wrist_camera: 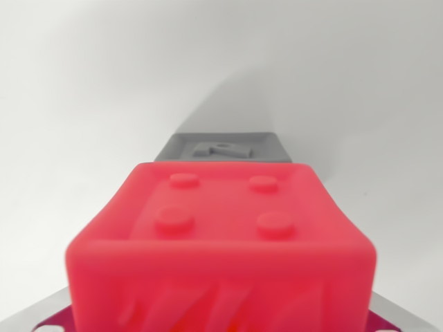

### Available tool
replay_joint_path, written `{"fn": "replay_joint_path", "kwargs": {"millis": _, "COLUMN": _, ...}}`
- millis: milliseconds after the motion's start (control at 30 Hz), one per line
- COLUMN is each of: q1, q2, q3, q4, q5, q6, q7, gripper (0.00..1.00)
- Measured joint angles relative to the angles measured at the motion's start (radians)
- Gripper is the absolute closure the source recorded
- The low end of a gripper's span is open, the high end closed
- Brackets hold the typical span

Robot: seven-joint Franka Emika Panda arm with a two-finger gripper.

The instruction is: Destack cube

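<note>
A red cube (221, 242) fills the lower middle of the wrist view, very close to the camera and slightly blurred. Its upper face is recessed inside a raised rim and carries four round studs in a two-by-two pattern, like a stacking toy block. The near face shows faint lighter streaks, possibly reflections or moulded relief; it is too soft to tell.

Directly behind the red cube, and touching or nearly touching its far edge, a grey cube (223, 147) shows only its top face, with a raised rim and an embossed shape that cannot be read. Whether the red cube sits on it, leans against it or hangs just in front of it is not clear from this angle.

At the bottom corners of the view, slim grey metallic edges and magenta patches (48, 322) flank the red cube. These are probably parts of the gripper, but its fingertips are out of sight, so whether the gripper is spread, closed or clamped on the cube cannot be told.

Everything rests against a plain white desk surface (83, 104), with a soft shadow rising behind the grey cube. The red cube's closeness to the camera suggests it is being held or approached for lifting away.
</note>
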Motion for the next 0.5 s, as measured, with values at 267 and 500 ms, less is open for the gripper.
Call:
{"fn": "replay_joint_path", "kwargs": {"millis": 267, "q1": 0.003, "q2": -0.027, "q3": -0.005, "q4": -0.004, "q5": -0.001, "q6": -0.024, "q7": 0.000, "gripper": 1.00}}
{"fn": "replay_joint_path", "kwargs": {"millis": 500, "q1": 0.006, "q2": -0.056, "q3": -0.009, "q4": -0.005, "q5": -0.004, "q6": -0.050, "q7": 0.001, "gripper": 1.00}}
